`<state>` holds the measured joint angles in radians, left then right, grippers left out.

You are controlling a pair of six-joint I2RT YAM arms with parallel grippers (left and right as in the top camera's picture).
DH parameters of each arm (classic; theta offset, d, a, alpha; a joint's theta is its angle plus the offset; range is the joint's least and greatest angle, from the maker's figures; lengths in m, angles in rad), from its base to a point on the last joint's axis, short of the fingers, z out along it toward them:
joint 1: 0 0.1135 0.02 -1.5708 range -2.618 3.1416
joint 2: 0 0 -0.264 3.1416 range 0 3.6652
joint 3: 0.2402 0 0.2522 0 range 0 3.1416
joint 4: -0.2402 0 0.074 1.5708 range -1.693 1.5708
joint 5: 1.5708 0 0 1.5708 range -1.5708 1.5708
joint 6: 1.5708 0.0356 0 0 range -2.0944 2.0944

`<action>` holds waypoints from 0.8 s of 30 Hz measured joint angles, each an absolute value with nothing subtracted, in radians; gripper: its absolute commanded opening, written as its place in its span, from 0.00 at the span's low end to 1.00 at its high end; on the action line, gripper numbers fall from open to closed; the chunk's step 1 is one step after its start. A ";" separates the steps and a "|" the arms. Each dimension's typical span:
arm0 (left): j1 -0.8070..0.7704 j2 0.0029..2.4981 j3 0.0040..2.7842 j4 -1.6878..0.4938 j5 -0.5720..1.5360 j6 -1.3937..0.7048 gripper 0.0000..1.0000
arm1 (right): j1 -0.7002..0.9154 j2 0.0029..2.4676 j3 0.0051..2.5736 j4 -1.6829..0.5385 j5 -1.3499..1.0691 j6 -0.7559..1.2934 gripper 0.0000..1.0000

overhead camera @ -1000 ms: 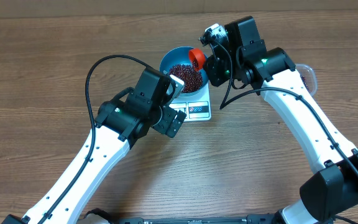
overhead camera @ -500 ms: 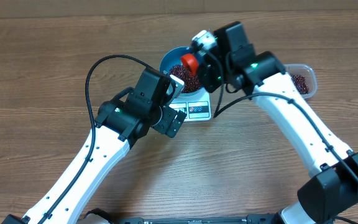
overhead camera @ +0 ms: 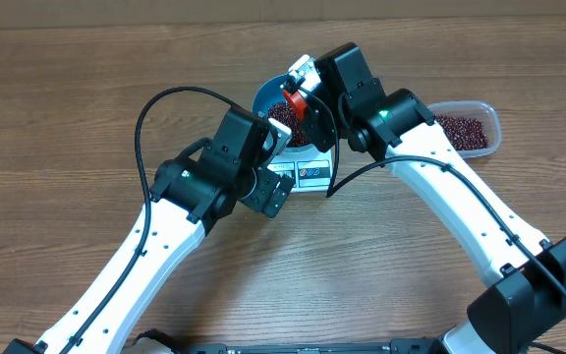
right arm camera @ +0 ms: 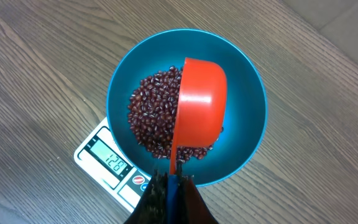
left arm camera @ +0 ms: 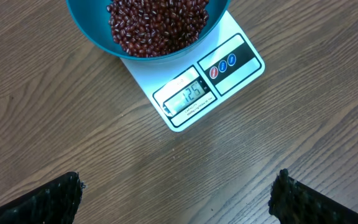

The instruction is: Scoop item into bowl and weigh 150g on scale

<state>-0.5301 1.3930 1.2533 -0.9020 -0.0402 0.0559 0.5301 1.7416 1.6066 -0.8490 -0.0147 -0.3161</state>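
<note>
The blue bowl (right arm camera: 253, 124) stands on the white scale (right arm camera: 104, 155) and holds a heap of dark red-brown beans (right arm camera: 151, 118). My right gripper (right arm camera: 174, 180) is shut on the handle of a red scoop (right arm camera: 199, 102), which hangs tipped over above the beans inside the bowl. In the overhead view the scoop (overhead camera: 294, 98) sits over the bowl's middle. My left gripper (left arm camera: 179, 202) is open and empty above bare table, just in front of the scale (left arm camera: 197, 93), whose lit display faces it.
A clear plastic tub (overhead camera: 465, 128) with more beans lies to the right of the bowl, beyond my right arm. Both arms' cables loop over the table near the scale. Wood table surrounds everything.
My right arm has swung left, carrying the red scoop from the bowl's right rim to over its middle, uncovering the tub. The left arm has not moved.
</note>
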 measured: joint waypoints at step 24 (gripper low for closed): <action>-0.530 1.393 1.253 -0.902 -0.040 0.056 1.00 | 0.017 1.586 1.614 -1.056 -0.045 -0.134 0.04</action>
<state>-0.5301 1.3930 1.2533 -0.9020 -0.0402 0.0563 0.0174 1.5860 1.6142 -1.0557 -0.0452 -0.1345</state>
